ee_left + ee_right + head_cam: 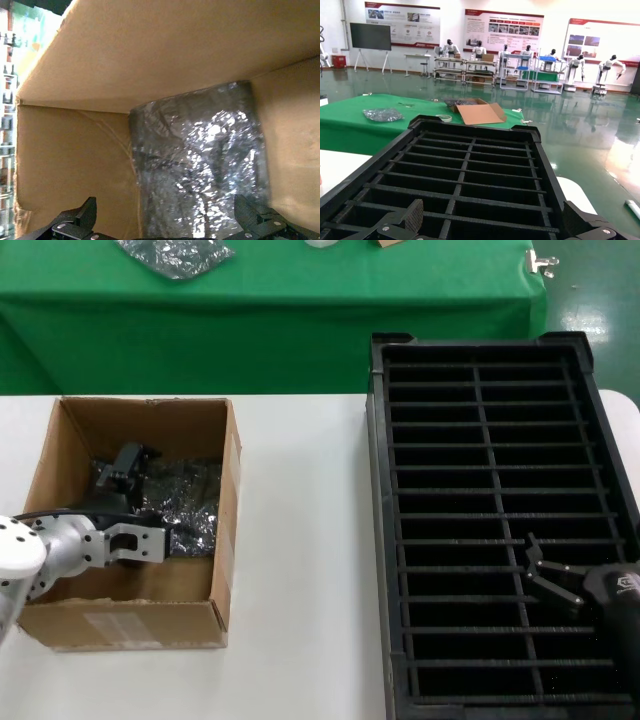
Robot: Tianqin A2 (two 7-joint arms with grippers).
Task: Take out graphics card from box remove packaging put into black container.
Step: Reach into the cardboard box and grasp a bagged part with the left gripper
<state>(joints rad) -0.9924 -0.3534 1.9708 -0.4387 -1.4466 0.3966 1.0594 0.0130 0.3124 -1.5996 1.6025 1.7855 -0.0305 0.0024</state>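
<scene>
Left gripper (125, 472) is down inside the box (60, 625) at the left of the frame, fingers spread wide, holding nothing. The shiny bag (185, 502) with the card inside lies just ahead, between the fingertips in the wrist view (200, 170), its long axis running straight away from the gripper. Left arm is clearly nearer. Right gripper (535, 565) hangs open over the black tray (378, 540), lower right, well apart.
</scene>
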